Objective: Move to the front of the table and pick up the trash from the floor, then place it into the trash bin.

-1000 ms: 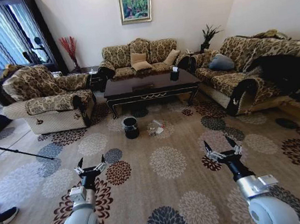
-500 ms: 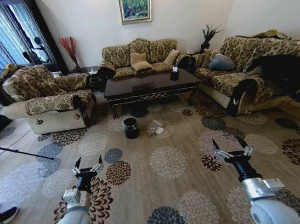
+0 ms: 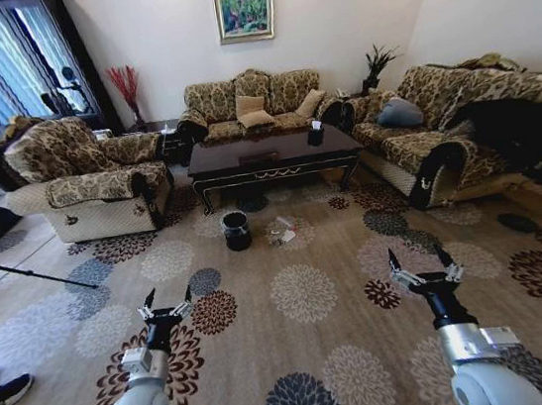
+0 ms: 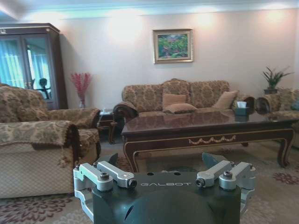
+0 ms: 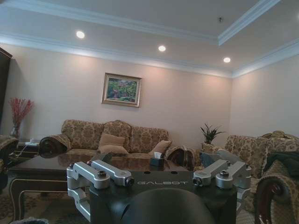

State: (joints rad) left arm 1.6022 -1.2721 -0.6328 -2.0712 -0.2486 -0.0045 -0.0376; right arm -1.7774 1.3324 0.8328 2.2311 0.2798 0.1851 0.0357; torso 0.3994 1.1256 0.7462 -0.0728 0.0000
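Observation:
The dark wooden table (image 3: 270,155) stands across the room in front of the back sofa, and shows closer in the left wrist view (image 4: 205,128). On the patterned carpet floor (image 3: 303,293) before it sits the small black trash bin (image 3: 237,231). The trash (image 3: 283,230), a few pale scraps, lies just right of the bin. My left gripper (image 3: 167,300) and right gripper (image 3: 420,261) both hover open and empty over the carpet, well short of the trash.
An armchair (image 3: 78,178) flanks the table on the left and a long sofa (image 3: 460,123) on the right. A tripod leg (image 3: 20,272) and a shoe (image 3: 1,393) lie at the left edge. A dark tissue box (image 3: 315,137) sits on the table.
My right gripper has shifted a little to the right. The left gripper has barely moved. The room's view is unchanged.

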